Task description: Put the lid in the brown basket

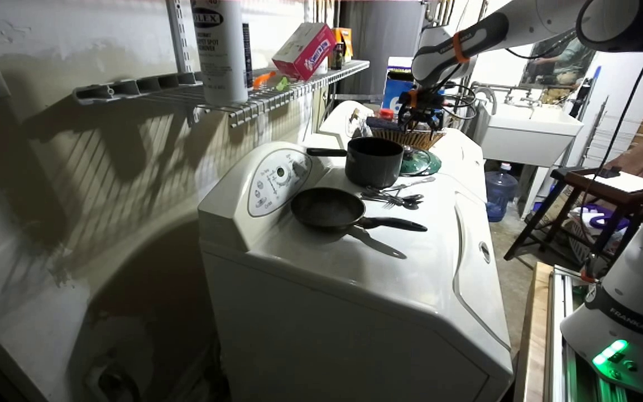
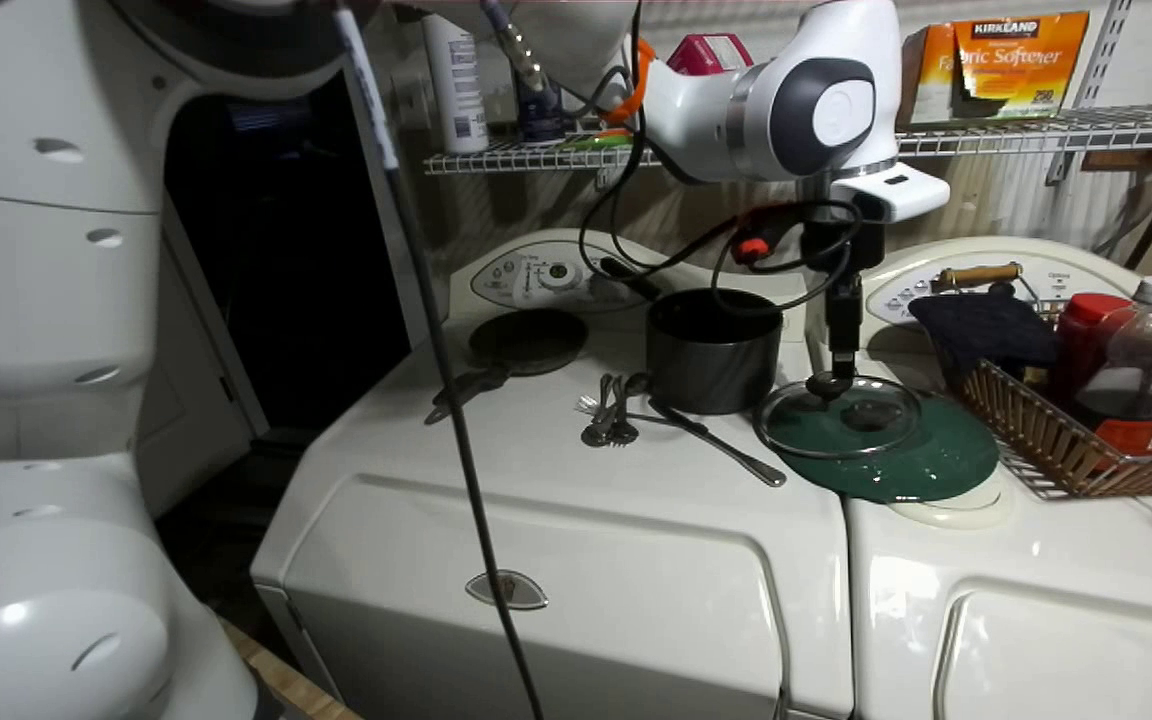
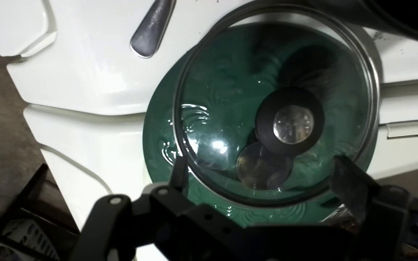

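Two dark vessels, a black pot (image 2: 713, 365) and a frying pan (image 1: 327, 207), stand on the white surface (image 1: 321, 265) in both exterior views; the pot's inside is too black for us to read. We find the glass lid (image 2: 841, 420) lying on a green plate (image 2: 941, 465) just beside the pot, its rim reaching past the plate's edge. Across the plate from the pot sits the brown basket (image 2: 1041, 435), holding a dark, cloth-like bundle (image 2: 986, 325), a red-topped container (image 2: 1091, 335) and clear bottles (image 2: 1151, 350); the view's edge cuts it short, and we cannot make out what lies at its bottom.

In the wrist view, the hand (image 3: 259, 163) hangs over the lid with its fingers (image 3: 350, 185) spread wide, gripping nothing. Seen edge-on in an exterior view, those fingers seem right by the black knob (image 2: 826, 386), but they are above the lid, not touching it. Near the pot, pieces of cutlery (image 2: 619, 410) overlap too much for us to count. Overhead on the wire shelf (image 1: 299, 90), a tall white bottle (image 1: 221, 61) loses its top to the view's edge.
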